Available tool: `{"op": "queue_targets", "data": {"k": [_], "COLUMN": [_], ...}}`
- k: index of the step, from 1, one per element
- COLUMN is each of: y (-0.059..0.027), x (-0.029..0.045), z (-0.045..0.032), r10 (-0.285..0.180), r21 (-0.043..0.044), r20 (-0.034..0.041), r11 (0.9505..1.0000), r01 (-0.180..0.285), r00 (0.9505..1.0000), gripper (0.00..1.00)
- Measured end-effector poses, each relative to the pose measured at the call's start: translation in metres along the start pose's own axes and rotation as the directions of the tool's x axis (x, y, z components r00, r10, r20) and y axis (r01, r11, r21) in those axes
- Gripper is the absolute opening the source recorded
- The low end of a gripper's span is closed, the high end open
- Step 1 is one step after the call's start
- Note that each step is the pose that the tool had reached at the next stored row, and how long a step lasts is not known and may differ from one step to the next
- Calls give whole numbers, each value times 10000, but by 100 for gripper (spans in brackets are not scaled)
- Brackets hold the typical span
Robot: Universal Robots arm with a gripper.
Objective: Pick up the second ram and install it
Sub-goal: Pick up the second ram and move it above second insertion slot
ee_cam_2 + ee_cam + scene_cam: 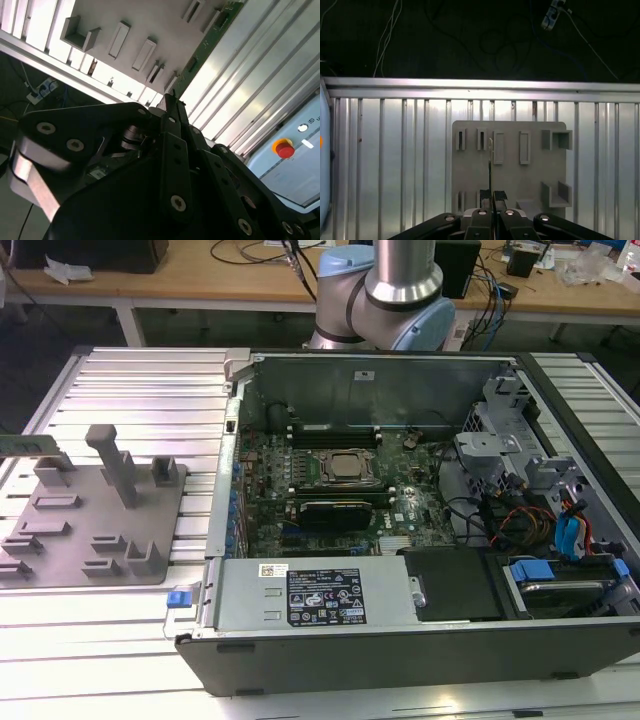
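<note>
The second ram [207,45] is a thin green stick, and my gripper [170,100] is shut on one end of it. The first wrist view shows the second ram [490,165] edge-on as a narrow line running out from the fingertips of the gripper [492,199]. It hangs over the slots of the grey fixture plate [510,175]. In the exterior view the second ram [25,445] shows at the far left edge, above the fixture plate [90,530]. It is free of its slot.
The open computer case [400,640] lies to the exterior view's right of the plate, with the motherboard [330,480], its processor socket [345,468] and a black expansion card [335,510] inside. Grey blocks [115,465] stand up from the plate. The arm's base [385,295] rises behind the case.
</note>
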State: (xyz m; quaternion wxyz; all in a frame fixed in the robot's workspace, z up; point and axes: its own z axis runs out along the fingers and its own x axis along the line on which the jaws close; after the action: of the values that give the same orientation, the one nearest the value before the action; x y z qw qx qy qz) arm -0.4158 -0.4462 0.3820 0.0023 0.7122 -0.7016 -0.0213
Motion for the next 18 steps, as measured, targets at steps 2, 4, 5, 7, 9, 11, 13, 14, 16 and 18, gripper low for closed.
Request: {"op": "queue_targets", "data": {"k": [2, 4, 5, 7, 9, 11, 13, 14, 16, 18], "y": [0, 1, 1, 3, 4, 5, 7, 8, 8, 9], "x": [0, -1, -1, -3, -3, -4, -6, -6, -8, -8], "z": [-1, -18, -36, -94, -130, -161, -211, -231, -277, -294], "r10": [1, 0, 0, 1, 0, 0, 0, 0, -1, -1], "r21": [-1, -6, -3, -2, -2, -2, -1, -2, -1, -2], "r20": [0, -3, -2, -1, -1, -1, -1, -1, 14, 29], "r11": [10000, 10000, 10000, 10000, 10000, 10000, 10000, 10000, 10000, 10000], "r01": [-1, 0, 0, -1, 0, 0, 0, 0, 1, 1], "r00": [10000, 10000, 10000, 10000, 10000, 10000, 10000, 10000, 10000, 10000], "gripper": [10, 10, 10, 10, 10, 10, 10, 10, 10, 10]}}
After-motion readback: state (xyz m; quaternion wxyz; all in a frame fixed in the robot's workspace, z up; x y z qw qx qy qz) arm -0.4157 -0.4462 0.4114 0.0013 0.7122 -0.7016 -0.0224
